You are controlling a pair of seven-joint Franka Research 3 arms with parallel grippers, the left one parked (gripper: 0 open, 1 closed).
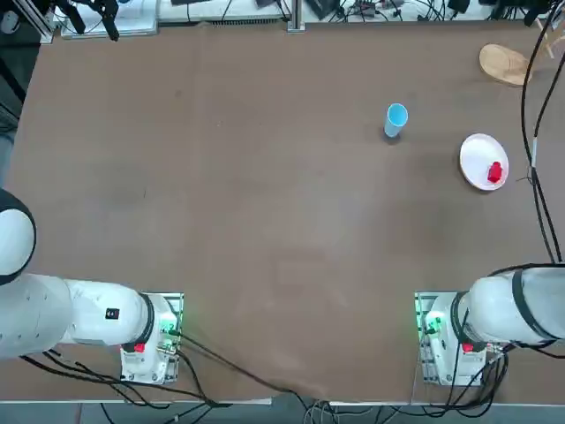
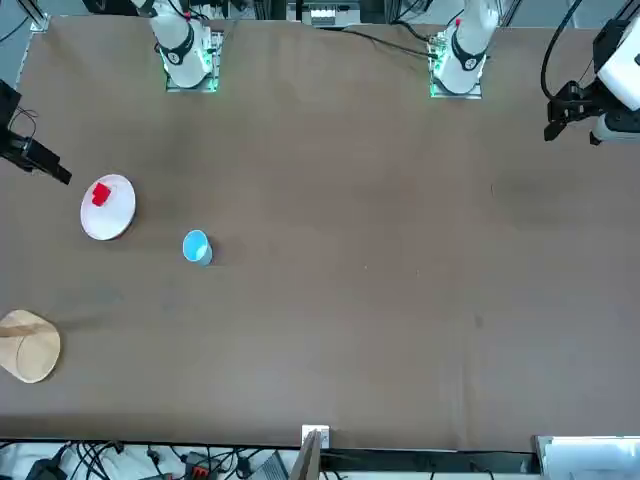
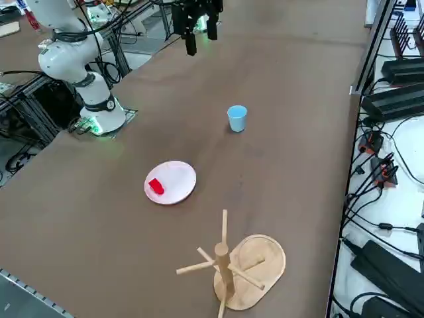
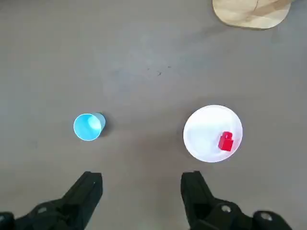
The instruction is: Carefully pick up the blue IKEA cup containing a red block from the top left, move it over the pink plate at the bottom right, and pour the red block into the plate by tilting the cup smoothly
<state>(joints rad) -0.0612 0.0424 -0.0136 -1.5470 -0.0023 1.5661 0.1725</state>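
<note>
Red block [image 4: 226, 141] on the pale pink plate [image 4: 201, 134], blue cup [image 4: 89, 126] standing apart on the table [image 4: 144, 86], released gripper [image 4: 141, 184] clear of both: pouring looks finished, leaving only the arm's retreat.

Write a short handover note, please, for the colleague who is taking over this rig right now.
Right claw: open, holding nothing, raised above the table on the robot's side of the plate.
Blue plastic cup: upright on the table, left of the plate and slightly farther from the robot's bases.
Small red block: on the round, very pale pink plate, right of its middle.
Done: the block is out of the cup and on the plate; the cup is released.
Left: apparently nothing of the pour; perhaps just park the right arm.
</note>
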